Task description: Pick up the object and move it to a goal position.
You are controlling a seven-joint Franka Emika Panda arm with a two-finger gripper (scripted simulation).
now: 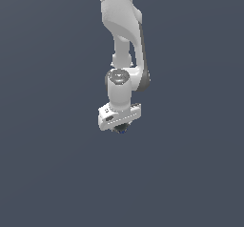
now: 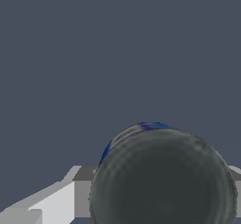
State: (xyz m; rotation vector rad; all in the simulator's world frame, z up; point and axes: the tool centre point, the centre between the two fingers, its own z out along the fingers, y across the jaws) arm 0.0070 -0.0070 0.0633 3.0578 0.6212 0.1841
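Wrist view: I see the can (image 2: 162, 178) close up, dark round face, blue band at its rim, gripper (image 2: 155, 190) fingers (image 2: 82, 190) against its sides, clamped. Exterior view: can (image 1: 123, 129) barely visible under the gripper (image 1: 122, 127), over plain grey ground.

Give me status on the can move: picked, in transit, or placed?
Pickup looks done: the can sits tucked under the white pincer in the exterior view, and in the wrist view its dark round face shows low in the frame, right against the camera, between grey fingers. In hand: carrying it. Left: reach the goal and release. No goal marker shows, so I can't judge how near it is.
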